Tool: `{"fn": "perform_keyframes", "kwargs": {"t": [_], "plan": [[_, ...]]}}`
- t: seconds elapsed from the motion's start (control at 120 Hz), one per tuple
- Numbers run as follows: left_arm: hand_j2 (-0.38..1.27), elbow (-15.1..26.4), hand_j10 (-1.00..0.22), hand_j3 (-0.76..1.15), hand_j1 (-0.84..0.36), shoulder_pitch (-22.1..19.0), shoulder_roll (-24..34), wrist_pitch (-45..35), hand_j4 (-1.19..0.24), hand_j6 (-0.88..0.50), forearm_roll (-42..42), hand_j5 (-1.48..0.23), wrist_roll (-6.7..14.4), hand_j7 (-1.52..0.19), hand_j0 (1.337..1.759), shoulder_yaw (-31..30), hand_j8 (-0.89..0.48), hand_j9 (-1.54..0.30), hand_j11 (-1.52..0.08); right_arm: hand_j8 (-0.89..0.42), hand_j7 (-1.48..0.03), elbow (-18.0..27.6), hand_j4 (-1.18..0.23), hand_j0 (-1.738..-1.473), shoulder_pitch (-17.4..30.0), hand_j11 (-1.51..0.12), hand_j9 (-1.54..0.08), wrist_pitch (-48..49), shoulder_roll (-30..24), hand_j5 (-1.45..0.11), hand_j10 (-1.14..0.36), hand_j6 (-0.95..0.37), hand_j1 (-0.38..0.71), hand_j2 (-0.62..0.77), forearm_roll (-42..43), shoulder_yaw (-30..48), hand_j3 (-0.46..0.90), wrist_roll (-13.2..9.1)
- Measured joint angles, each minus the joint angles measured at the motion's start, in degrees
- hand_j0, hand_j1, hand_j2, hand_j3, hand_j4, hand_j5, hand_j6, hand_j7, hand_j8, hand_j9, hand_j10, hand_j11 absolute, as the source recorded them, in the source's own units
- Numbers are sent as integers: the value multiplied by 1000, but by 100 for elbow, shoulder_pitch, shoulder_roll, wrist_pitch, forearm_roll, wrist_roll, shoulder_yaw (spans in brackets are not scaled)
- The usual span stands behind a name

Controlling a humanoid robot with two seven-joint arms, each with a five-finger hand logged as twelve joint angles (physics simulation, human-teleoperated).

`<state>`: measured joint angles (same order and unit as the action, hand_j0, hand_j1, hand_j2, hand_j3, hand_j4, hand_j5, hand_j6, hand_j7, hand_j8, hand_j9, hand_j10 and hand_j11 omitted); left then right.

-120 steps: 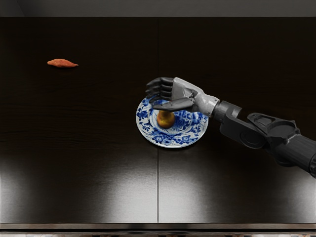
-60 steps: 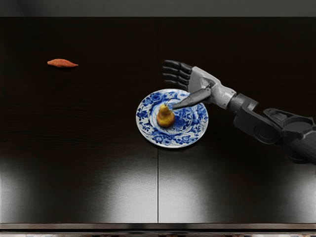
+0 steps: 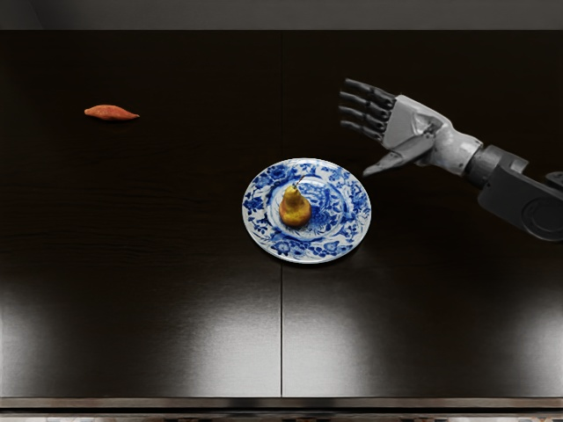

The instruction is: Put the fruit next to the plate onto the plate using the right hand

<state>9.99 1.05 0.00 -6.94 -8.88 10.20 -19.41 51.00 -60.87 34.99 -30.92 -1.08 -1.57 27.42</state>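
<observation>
Right robot hand (image 3: 400, 130): open, fingers (image 3: 365, 104) spread wide, thumb pointing down and left, holding nothing. Hangs in the air above the desk (image 3: 176, 290), up and to the right of the plate (image 3: 345, 224). Not touching the plate, not touching the fruit. Comes in from the right edge on a dark arm. No left arm to see.

Next out, the blue and white plate, flat on the dark desk, near the middle. On it, a little left of its middle, the pear (image 3: 295, 207): yellow-brown, standing up, fat end down, thin stalk on top. Sits down and to the left of the robot hand, apart from it, with a strip of plate in between. So, by the look of it, already on the plate, and the job likely done.

About the pear: probably light, easy for one hand. Firm but not hard, so likely to bruise with a tight squeeze. Smooth skin, maybe a bit slippery. Round at the bottom, so could tip and roll. Best to hold around the fat belly, fingers on one side and thumb on the other, not by the stalk. Gentle with the plate as well. Looks like the kind that breaks.

Far off at the top left of the desk, a small orange thing (image 3: 111, 112), long and pointy, well apart from everything else.
</observation>
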Motion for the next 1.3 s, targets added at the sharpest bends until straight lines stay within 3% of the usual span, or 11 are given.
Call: {"fn": "perform_keyframes", "kwargs": {"t": [0.117,0.358,0.65,1.3], "plan": [[0,-2,0,0,349,0,0,0,0,0,0,0,1,0,1658,0,0,0,0,-53,-71,606,-54,-1658,-177,-71,-71,0,-371,-71,-54,-53,-285,-9,-259,-308,0,-168],[0,0,0,0,349,0,0,0,0,0,0,0,0,0,1658,0,0,0,0,-49,-66,1415,-49,-1658,-257,-66,-66,0,-1029,-66,-49,-49,-290,-8,-497,-451,0,-846],[0,-2,0,0,349,0,0,0,0,0,0,0,0,0,1658,1,0,0,0,-47,-64,1677,-47,-1658,-270,-64,-64,0,-1482,-64,-48,-47,-291,-8,-529,-671,0,-1262],[0,7,0,0,349,-1,0,0,0,-1,0,0,0,0,1658,-2,-1,0,0,-39,-53,1863,-39,-1658,-343,-53,-53,0,-2156,-53,-39,-38,-302,-6,-497,-779,0,-1371]]}}
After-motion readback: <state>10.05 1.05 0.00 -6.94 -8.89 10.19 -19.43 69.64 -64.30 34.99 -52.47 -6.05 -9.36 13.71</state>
